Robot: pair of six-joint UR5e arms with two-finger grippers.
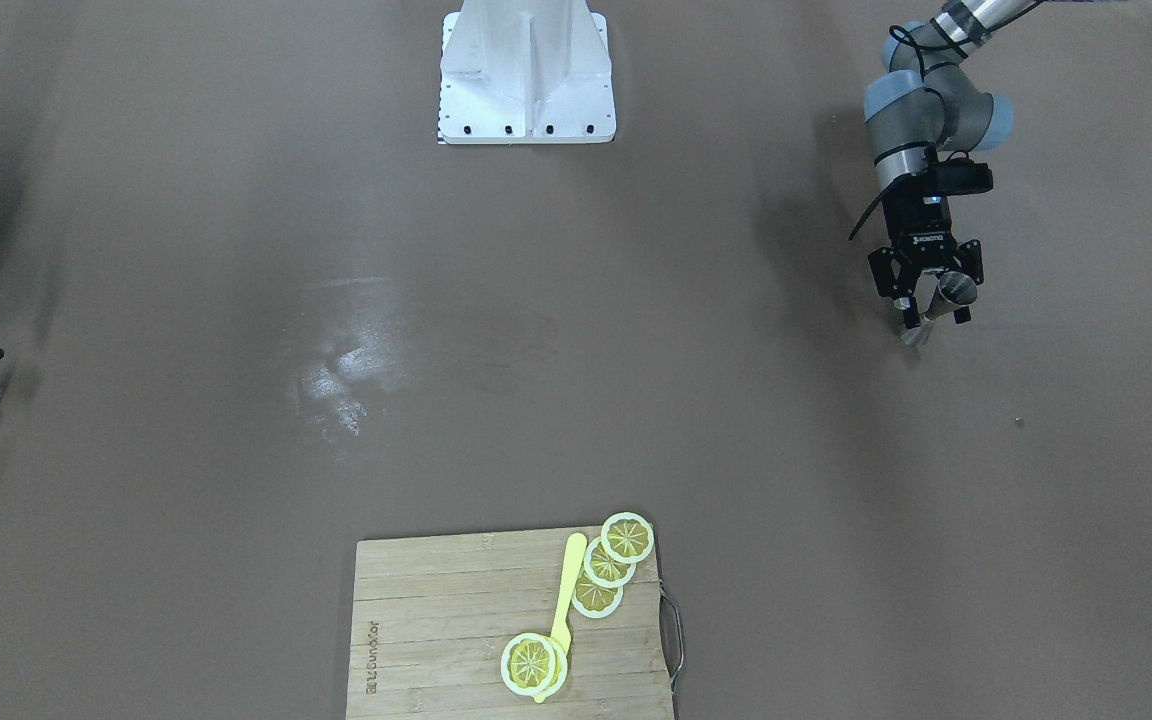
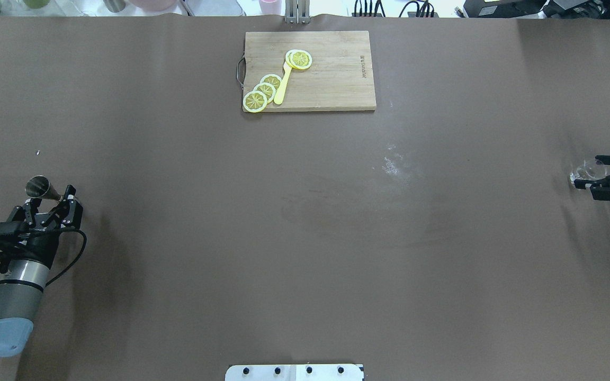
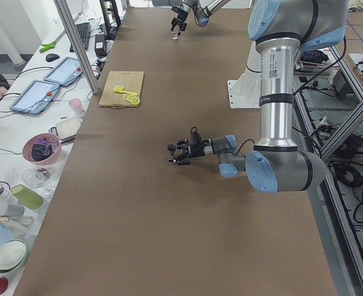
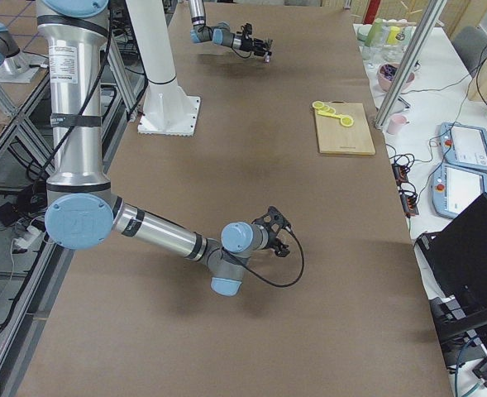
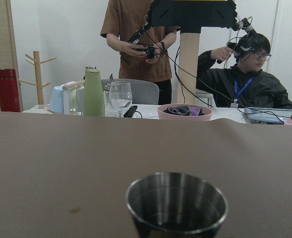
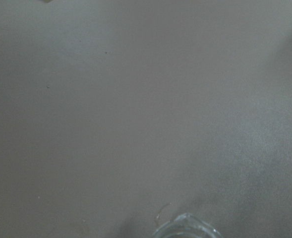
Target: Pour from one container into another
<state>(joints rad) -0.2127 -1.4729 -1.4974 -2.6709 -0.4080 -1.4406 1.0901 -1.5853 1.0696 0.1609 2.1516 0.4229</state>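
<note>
The steel jigger (image 1: pixel 941 300) stands upright near the table's end on my left. My left gripper (image 1: pixel 933 308) lies low and level, open, with a finger on either side of the jigger and a gap showing. The overhead view has the jigger (image 2: pixel 38 187) at that gripper's (image 2: pixel 50 197) tips, and its round mouth (image 5: pixel 176 202) fills the bottom of the left wrist view. At the opposite end the clear glass cup (image 2: pixel 583 170) rests on the table between the tips of my open right gripper (image 2: pixel 588 170). Only the glass rim (image 6: pixel 186 225) shows in the right wrist view.
A wooden cutting board (image 2: pixel 331 79) with several lemon slices (image 2: pixel 262 91) and a yellow utensil (image 2: pixel 282 84) lies at the far middle edge. The robot's white base (image 1: pixel 526 75) is at the near edge. Cups and tablets sit on the operators' side table (image 3: pixel 39 154).
</note>
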